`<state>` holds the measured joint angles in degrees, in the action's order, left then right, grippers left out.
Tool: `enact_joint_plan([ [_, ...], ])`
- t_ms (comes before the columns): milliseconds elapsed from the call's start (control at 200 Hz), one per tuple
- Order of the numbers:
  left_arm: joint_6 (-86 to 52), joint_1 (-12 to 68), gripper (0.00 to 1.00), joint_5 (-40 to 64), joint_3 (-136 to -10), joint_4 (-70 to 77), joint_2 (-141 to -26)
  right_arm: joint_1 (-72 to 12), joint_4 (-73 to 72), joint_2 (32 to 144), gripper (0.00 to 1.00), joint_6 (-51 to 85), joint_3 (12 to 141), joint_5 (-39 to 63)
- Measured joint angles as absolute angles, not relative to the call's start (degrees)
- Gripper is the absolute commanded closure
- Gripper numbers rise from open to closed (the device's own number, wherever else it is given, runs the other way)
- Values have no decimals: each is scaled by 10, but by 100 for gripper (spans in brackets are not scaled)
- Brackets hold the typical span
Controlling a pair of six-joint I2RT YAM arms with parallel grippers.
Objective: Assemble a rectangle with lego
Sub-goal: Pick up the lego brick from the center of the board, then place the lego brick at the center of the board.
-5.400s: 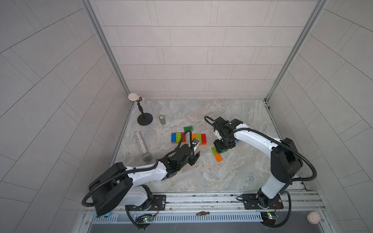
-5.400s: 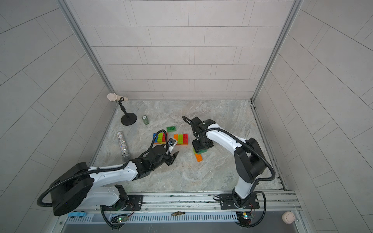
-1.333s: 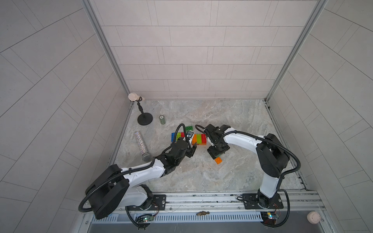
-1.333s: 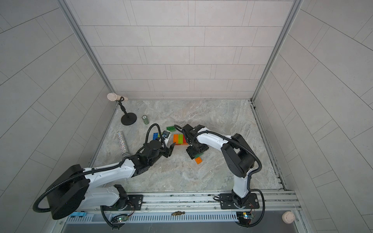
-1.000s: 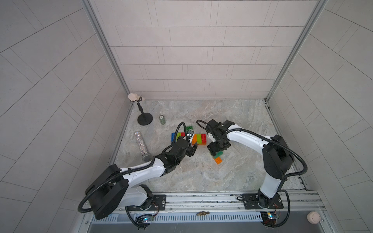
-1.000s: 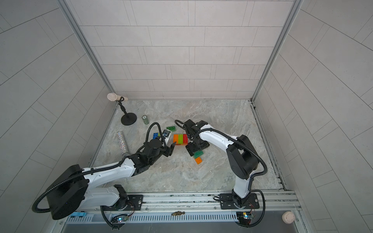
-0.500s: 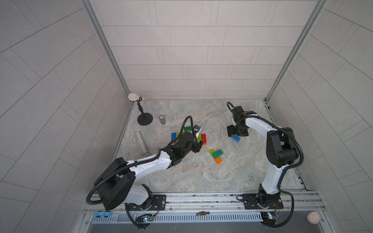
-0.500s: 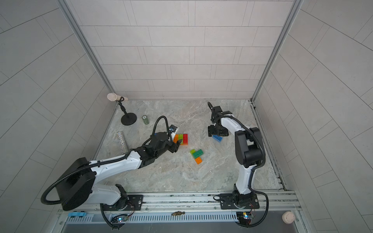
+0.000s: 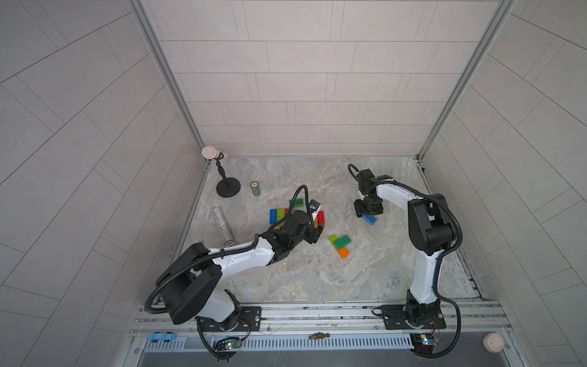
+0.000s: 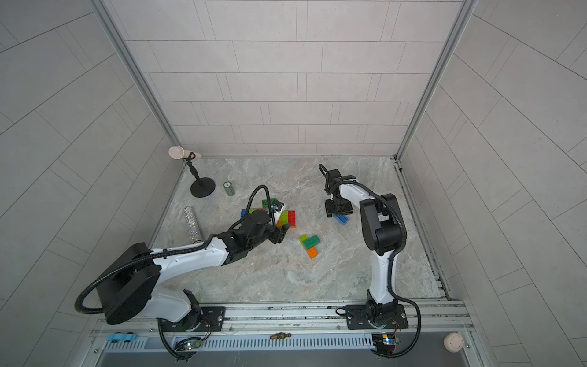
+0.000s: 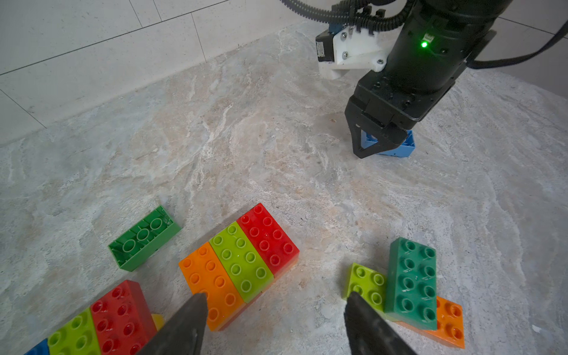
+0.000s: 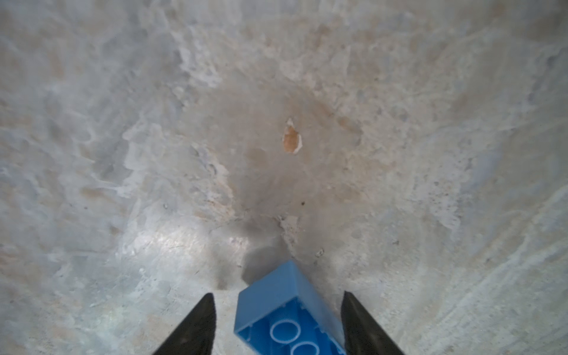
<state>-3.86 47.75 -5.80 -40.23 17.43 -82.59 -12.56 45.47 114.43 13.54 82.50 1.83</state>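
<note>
In both top views the right gripper (image 9: pixel 368 212) had left the middle cluster for a lone blue plastic eight-stud brick (image 9: pixel 370 219), well apart from it. Left wrist view: the left gripper (image 11: pixel 276 299) hung spread, empty, over the orange-lime-red brick slab (image 11: pixel 239 264). Right wrist view: jaws straddled the blue brick, gap on one side, unclamped; probably the next piece.

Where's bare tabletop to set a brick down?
Free: front strip between the front rail and the orange brick; back strip along the rear wall, from green can to right gripper. Crowded: centre, brick rows by left gripper.
</note>
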Motion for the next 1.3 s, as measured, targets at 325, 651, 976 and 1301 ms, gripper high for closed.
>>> enact_joint_plan([
  [325,-87,443,27,-81,-438,96,-809,-128,458,1144,66,138,825,19],
  [651,-151,397,20,-47,-481,50,-761,-133,413,1047,74,163,791,69],
  [976,-257,418,12,95,-443,214,-804,-190,254,898,77,236,712,164],
  [1301,-270,418,19,196,-441,302,-851,-213,164,877,79,258,698,270],
])
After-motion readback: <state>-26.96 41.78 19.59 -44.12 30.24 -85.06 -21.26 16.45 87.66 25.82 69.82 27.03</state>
